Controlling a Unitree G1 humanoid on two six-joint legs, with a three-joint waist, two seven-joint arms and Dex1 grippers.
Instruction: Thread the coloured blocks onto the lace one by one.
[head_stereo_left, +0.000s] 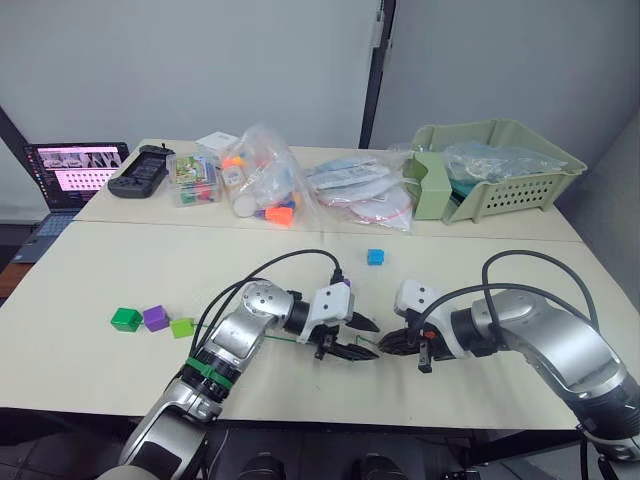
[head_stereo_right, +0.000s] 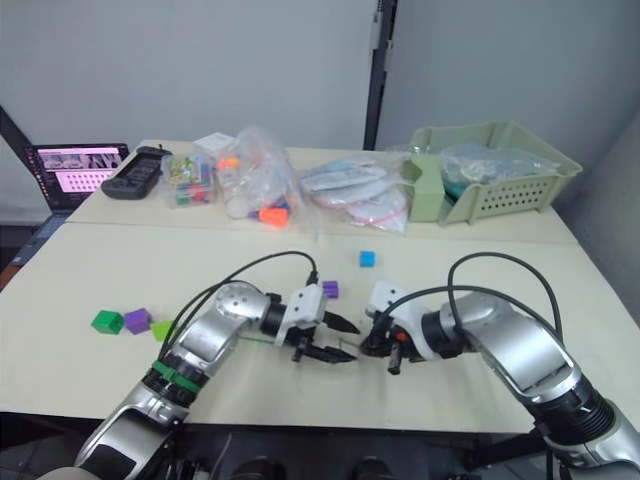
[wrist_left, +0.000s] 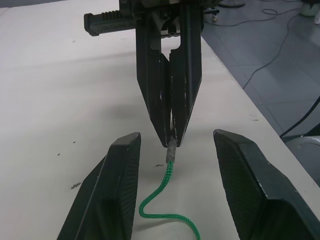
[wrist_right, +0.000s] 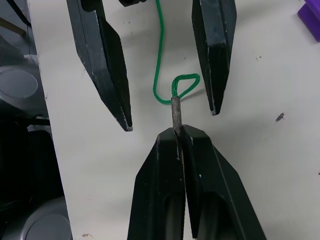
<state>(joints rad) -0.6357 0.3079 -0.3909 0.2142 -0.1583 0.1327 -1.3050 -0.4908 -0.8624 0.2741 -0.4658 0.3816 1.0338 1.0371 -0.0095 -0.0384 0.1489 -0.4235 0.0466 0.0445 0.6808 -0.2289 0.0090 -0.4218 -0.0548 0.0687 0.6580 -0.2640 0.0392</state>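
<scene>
While right gripper (wrist_right: 181, 134) pinches the grey tip, thin green lace (wrist_right: 159, 60) loops toward twelve o'clock between left gripper's (wrist_left: 172, 165) spread fingers.

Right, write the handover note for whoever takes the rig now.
Right gripper: shut on the lace's grey tip.
Left gripper: open, fingers either side of the tip, holding nothing.
Lace: tip held up off the table, the rest running left under the left arm.
Blocks: dark green, purple and lime in a row at the left; blue mid-table; second purple by the left wrist.
Three threaded; two remain.
</scene>
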